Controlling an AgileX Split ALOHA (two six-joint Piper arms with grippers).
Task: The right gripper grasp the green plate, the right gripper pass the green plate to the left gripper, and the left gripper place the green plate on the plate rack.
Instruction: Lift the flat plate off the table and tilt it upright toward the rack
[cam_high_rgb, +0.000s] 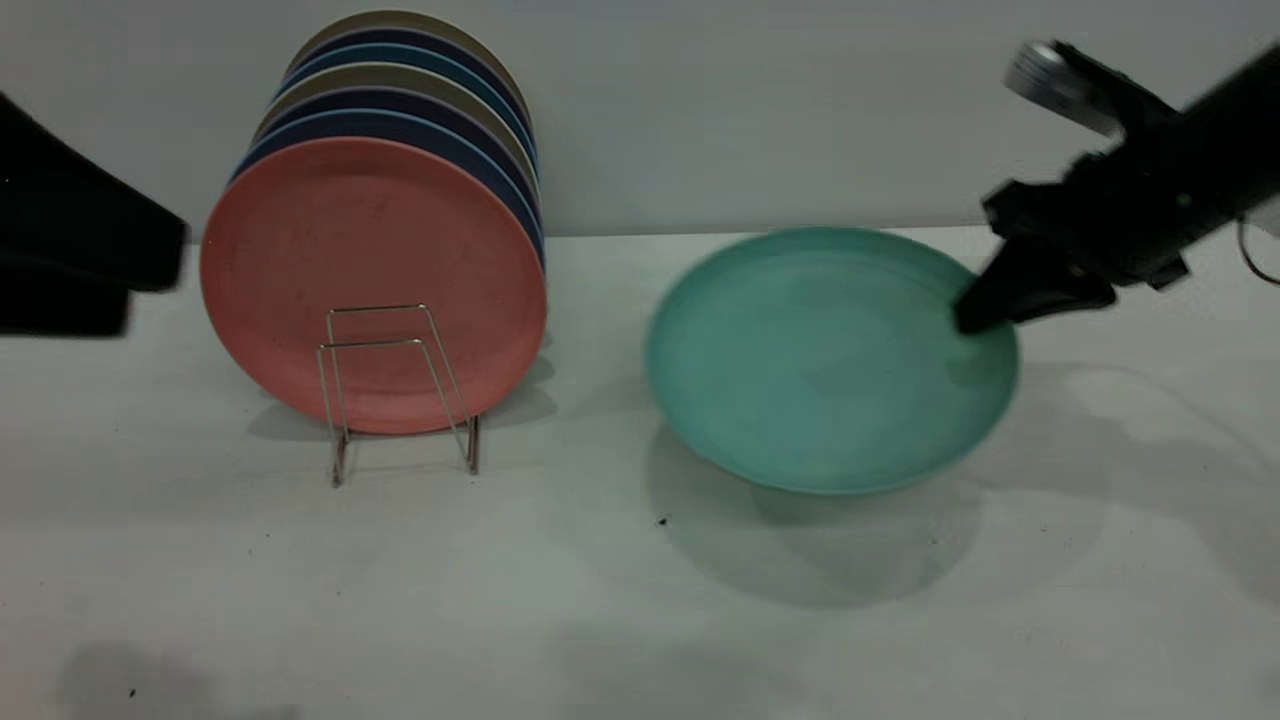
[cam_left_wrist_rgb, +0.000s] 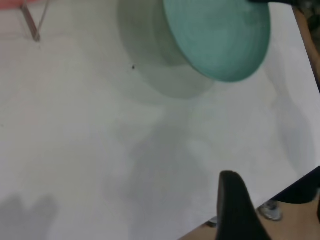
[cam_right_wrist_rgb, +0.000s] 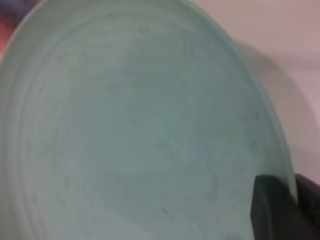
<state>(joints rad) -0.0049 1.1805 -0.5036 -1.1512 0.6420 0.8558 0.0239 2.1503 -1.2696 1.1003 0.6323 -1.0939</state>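
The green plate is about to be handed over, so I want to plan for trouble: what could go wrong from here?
The right gripper pinches the green plate only at its rim, lifted and tilted, so it might slip or swing. The left gripper is moving, still far off beside the plate rack, whose stacked plates could be knocked.

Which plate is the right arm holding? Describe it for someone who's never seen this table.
Right of the silver wire plate rack with its upright plates, one round matte teal-green plate hangs tilted above the white table. The black right gripper pinches its rim; it alone is green.
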